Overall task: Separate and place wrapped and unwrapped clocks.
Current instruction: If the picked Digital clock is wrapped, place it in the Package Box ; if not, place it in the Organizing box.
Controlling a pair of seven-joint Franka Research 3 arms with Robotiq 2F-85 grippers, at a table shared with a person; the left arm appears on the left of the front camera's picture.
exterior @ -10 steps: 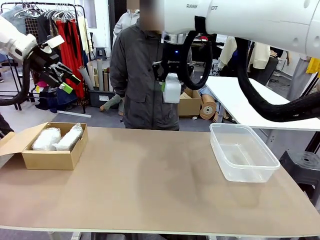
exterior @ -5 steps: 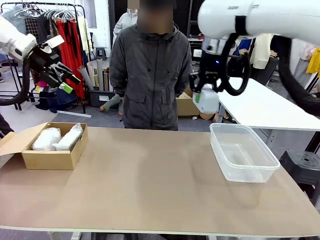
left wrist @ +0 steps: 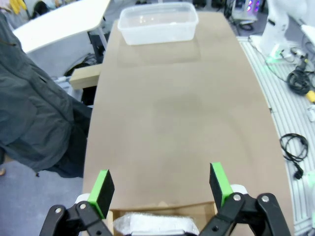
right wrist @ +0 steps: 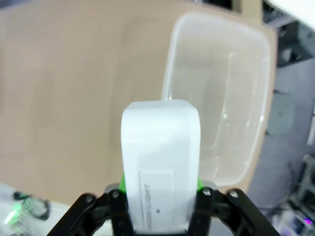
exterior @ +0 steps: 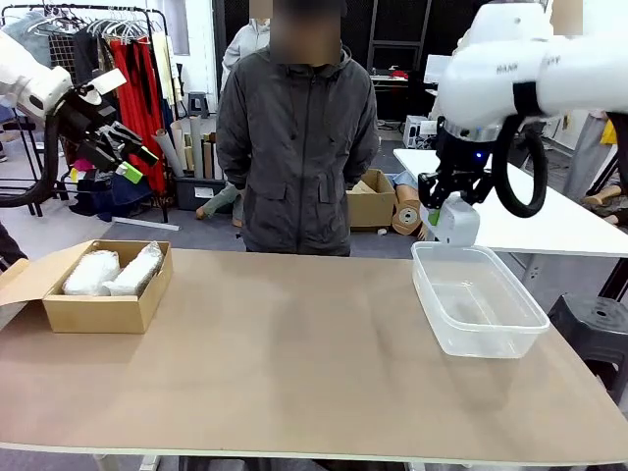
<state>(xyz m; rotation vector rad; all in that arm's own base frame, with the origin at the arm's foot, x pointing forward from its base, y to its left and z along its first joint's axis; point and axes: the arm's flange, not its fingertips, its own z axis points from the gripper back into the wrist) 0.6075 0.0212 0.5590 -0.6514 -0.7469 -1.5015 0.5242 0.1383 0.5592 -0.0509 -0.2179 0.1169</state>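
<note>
Bare white plastic clock [exterior: 450, 222], a smooth rounded block with no wrap on it, hangs clamped in the right hand [exterior: 449, 218] just above the far left corner of the clear plastic tub [exterior: 520, 312] at the right of the tabletop [exterior: 294, 363]. In the right wrist view the clock [right wrist: 161, 162] sits between the green pads, gripped across its narrow sides, with the tub [right wrist: 219, 64] beyond it. It looks rigid and light, but its glossy shell seems slippery, so a hold across the flat sides near the top end, as here, suits it; it may scuff or crack if dropped from height.

Two clocks bundled in crinkly clear plastic wrap [exterior: 110, 271] lie side by side in the open brown cardboard box [exterior: 98, 312] at the left of the tabletop. Their film looks soft and loose, likely to slide over the hard core, so a firm pinch across the middle would serve best.

The left hand [exterior: 116, 137] is raised above the box, its jaws spread wide and empty [left wrist: 161, 189].
</note>
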